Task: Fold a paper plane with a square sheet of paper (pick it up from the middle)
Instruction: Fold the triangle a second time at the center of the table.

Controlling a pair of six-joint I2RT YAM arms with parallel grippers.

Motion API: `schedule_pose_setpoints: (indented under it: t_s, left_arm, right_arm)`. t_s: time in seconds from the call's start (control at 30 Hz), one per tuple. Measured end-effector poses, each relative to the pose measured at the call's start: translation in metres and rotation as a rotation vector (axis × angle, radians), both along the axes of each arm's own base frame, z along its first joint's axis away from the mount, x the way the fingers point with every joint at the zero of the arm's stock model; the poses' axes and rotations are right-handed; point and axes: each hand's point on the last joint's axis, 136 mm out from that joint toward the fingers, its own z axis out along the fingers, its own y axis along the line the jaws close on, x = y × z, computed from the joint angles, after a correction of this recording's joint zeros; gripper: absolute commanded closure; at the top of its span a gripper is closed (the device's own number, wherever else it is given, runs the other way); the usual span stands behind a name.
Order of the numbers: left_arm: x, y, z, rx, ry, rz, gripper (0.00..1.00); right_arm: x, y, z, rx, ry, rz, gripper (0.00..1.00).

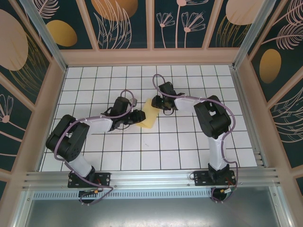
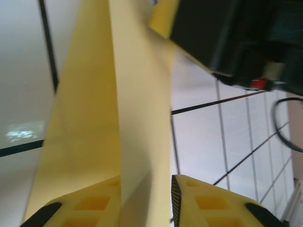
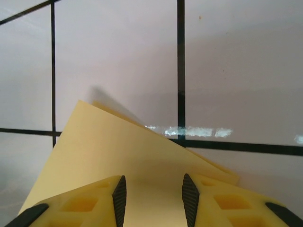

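**Left of centre, top view:** The left gripper (image 1: 138, 117) lay low over the white grid table (image 1: 189, 146). Its tip was at the left edge of the paper (image 1: 150, 117).

**Left wrist view:** Its yellow fingers (image 2: 208, 208) stood a narrow gap apart at the bottom edge. A raised fold of the paper (image 2: 109, 118) ran up between them toward the top of the frame. No pinch on the sheet could be confirmed.

**Centre, top view:** The paper was partly folded and sat between the two grippers.

**Upper centre, top view:** To the right of the paper, the right gripper (image 1: 160, 103) was over the paper's upper corner.

**Right wrist view:** The jaws were part-open. The fingers (image 3: 222, 203) were spread above the paper (image 3: 123, 151), which lay on the tiles in the lower half of the frame. Two layers showed at its upper edge, and it was not clamped.
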Motion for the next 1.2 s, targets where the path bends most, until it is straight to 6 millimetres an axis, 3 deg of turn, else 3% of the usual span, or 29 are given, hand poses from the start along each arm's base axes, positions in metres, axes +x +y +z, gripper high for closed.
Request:
schedule_pose_setpoints:
  t_s: [0.13,0.4,0.6,0.73,0.83,1.07,1.2]
  left_arm:
    - [-0.003,0.01,-0.021,0.064,0.056,0.037,0.81]
    - [0.0,0.019,-0.036,0.126,0.084,0.073,0.85]
    - [-0.002,0.02,-0.039,0.136,0.093,0.076,0.81]
    - [-0.002,0.019,-0.038,0.129,0.098,0.076,0.71]
    - [-0.003,0.018,-0.03,0.113,0.092,0.075,0.65]
    - [-0.004,0.008,0.019,0.011,0.02,0.043,0.58]
    - [-0.007,0.0,0.035,-0.052,0.0,0.014,0.55]
  right_arm:
    - [-0.01,0.003,0.001,0.018,0.04,0.026,0.62]
    - [-0.048,0.006,0.01,0.07,0.096,0.09,0.68]
    - [-0.065,0.018,0.007,0.093,0.131,0.136,0.72]
    - [-0.066,0.017,-0.005,0.082,0.155,0.127,0.74]
    - [-0.063,0.018,-0.005,0.083,0.151,0.121,0.74]
    - [-0.062,0.018,-0.006,0.081,0.152,0.119,0.74]
    - [-0.062,0.018,-0.006,0.081,0.153,0.119,0.74]
